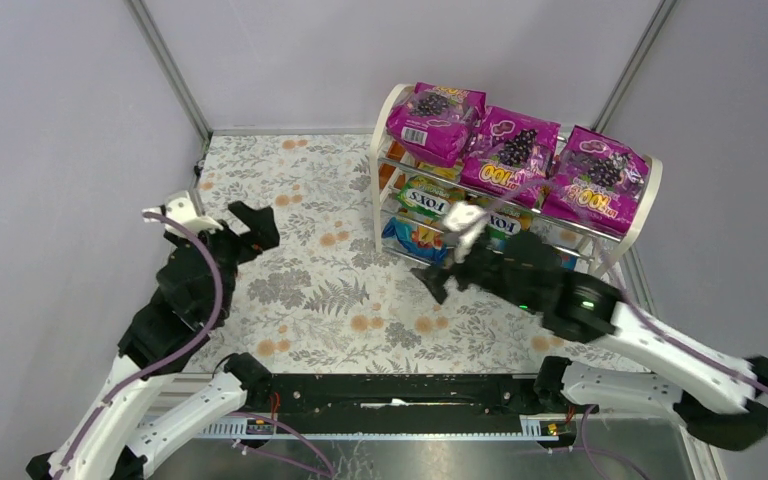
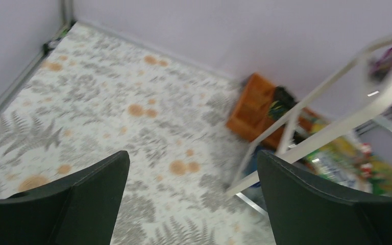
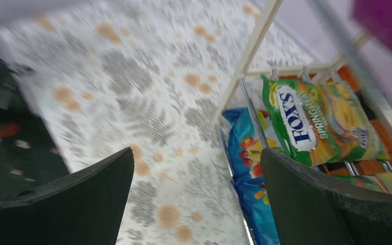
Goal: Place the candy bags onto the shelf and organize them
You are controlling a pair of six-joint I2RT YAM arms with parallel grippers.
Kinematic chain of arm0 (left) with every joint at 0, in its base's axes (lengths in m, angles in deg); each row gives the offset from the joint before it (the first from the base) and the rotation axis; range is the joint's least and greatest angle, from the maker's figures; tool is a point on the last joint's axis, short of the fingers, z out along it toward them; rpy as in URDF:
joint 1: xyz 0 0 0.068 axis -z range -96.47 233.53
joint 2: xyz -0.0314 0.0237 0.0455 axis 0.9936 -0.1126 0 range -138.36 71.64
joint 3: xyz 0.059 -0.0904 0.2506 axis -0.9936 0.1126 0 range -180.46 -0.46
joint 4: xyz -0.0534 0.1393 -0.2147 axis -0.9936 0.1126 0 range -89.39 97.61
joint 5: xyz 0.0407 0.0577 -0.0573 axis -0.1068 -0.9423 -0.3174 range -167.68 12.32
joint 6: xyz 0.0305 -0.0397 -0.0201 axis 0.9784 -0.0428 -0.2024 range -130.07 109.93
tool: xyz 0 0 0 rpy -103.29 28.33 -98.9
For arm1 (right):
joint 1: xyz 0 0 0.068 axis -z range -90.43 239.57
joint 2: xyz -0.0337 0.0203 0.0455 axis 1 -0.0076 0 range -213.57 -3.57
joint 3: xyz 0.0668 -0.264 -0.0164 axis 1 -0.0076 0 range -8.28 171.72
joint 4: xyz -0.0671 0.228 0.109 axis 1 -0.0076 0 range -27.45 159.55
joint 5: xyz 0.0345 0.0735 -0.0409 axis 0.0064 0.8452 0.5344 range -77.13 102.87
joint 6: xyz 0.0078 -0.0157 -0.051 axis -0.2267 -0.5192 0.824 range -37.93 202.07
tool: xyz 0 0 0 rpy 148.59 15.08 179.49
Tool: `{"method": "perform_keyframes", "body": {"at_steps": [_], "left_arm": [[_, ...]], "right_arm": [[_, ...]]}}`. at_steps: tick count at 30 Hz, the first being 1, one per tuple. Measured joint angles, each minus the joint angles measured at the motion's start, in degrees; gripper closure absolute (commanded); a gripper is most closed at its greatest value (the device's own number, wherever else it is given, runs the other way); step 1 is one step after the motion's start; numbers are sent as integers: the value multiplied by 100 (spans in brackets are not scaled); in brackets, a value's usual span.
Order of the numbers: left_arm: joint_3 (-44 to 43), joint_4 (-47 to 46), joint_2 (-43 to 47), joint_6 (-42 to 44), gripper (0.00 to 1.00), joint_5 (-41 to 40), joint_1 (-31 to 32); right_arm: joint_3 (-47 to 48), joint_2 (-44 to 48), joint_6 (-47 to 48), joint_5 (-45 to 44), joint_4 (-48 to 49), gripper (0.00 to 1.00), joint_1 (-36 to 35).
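Observation:
The shelf (image 1: 384, 150) stands at the back right, white end panels and chrome rods. Three magenta grape bags (image 1: 510, 148) lie across its top tier. Green-yellow FOX'S bags (image 1: 422, 197) fill the middle tier, one shown in the right wrist view (image 3: 316, 120). A blue fruit bag (image 1: 410, 238) lies on the bottom tier and also shows in the right wrist view (image 3: 247, 153). My right gripper (image 1: 438, 282) is open and empty, just in front of the shelf's bottom left corner. My left gripper (image 1: 250, 222) is open and empty at the left, over the fern-patterned mat.
The fern-patterned mat (image 1: 300, 300) covers the table. Grey walls and metal corner posts (image 1: 168, 68) enclose the cell. An orange object (image 2: 252, 109) sits behind the shelf's left panel (image 2: 332, 127). A black rail (image 1: 390, 390) runs along the near edge.

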Motion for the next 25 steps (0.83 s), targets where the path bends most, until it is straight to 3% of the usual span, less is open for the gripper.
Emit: {"method": "perform_keyframes", "body": {"at_steps": [6, 15, 25], "left_arm": [[-1360, -223, -518, -129, 1, 673, 0], [-3748, -619, -1753, 7, 1, 1869, 0], [-4269, -1023, -1919, 157, 1, 2179, 0]], "right_arm": [[1106, 1609, -876, 343, -839, 0, 0], [2765, 2710, -1445, -1008, -1362, 0, 2], [2911, 2726, -1386, -1567, -1580, 0, 2]]}}
